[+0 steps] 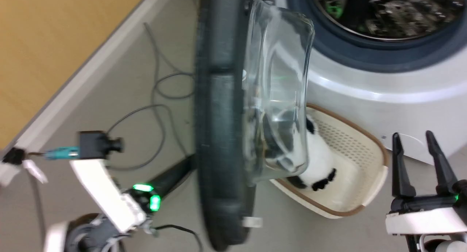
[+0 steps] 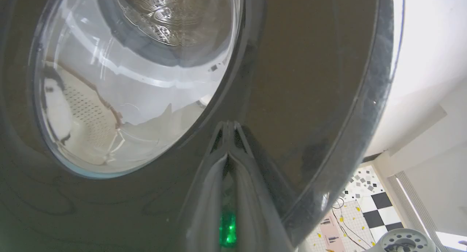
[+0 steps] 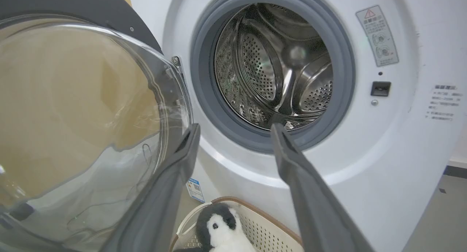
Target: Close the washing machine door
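At the lower left of our head view, grey cables loop over the floor. Our left gripper has its two fingers pressed together with nothing between them, their tips up against the glossy black outer face of the washing machine door. We see that door edge-on in the middle, standing open and swung well out from the machine. It has a thick dark rim, and its clear glass bowl bulges to the right, towards the drum. Just right of it, on the floor, a cream perforated basket with a brown rim holds a plush penguin. Behind it stands the white washing machine, with its grey-blue gasket ringing the steel drum. At the lower right, our right gripper hangs with its fingers spread, empty, apart from the door.
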